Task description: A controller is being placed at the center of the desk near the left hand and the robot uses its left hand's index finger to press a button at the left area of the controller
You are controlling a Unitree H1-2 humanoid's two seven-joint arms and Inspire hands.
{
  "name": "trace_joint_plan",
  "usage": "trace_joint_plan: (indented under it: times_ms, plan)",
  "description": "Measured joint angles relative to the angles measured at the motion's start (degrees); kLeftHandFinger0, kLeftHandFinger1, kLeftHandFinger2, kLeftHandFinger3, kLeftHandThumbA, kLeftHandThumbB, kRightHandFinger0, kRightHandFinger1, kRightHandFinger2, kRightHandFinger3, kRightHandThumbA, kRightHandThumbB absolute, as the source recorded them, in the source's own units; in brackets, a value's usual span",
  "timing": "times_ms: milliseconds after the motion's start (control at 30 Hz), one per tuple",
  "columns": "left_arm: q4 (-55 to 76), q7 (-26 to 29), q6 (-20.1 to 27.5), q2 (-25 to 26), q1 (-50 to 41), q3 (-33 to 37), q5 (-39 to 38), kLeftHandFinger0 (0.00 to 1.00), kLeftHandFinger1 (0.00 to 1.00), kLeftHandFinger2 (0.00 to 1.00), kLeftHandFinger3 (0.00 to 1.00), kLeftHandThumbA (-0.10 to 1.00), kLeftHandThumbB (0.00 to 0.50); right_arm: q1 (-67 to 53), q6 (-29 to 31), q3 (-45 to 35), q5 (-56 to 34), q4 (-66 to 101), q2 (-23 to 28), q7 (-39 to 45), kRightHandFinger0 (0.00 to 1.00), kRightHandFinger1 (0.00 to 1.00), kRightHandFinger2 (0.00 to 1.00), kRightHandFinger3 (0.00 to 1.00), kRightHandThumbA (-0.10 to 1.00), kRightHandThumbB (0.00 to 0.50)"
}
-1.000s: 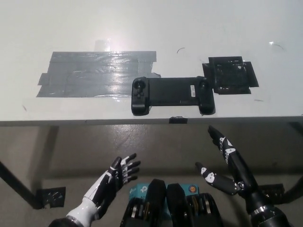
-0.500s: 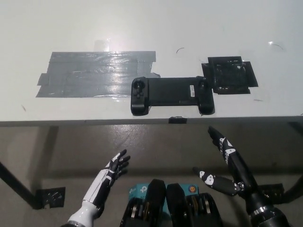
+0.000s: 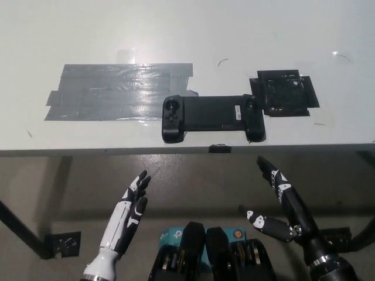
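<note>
Controller point(image 3: 212, 117) label unreadable; L hand point(image 3: 130, 211) & R hand point(image 3: 281, 202) both released, below desk point(image 3: 176, 35).

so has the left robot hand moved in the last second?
Yes. The left robot hand has turned edge-on and its fingertips have risen closer to the desk front edge, below and left of the controller, which has stayed put.

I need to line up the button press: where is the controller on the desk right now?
In the head view, the controller lies near the desk's front edge, between the grey tape patch on its left and the black tape patch on its right.
</note>
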State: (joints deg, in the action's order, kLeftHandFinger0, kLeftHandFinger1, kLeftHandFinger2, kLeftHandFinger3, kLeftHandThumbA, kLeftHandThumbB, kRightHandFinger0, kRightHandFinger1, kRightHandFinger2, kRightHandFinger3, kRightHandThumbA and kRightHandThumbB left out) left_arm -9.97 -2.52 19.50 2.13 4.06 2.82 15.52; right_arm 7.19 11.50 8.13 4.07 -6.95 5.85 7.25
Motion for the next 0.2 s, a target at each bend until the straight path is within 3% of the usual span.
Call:
trace_joint_plan:
  times_ms: [200]
  plan:
    - [0.0,4.1,3.1,0.4,0.0,1.3,1.4,1.0,1.0,1.0,1.0,1.0,0.19,0.0,0.0,-0.1,-0.2,0.3,0.0,0.2,1.0,1.0,1.0,1.0,0.7,0.218]
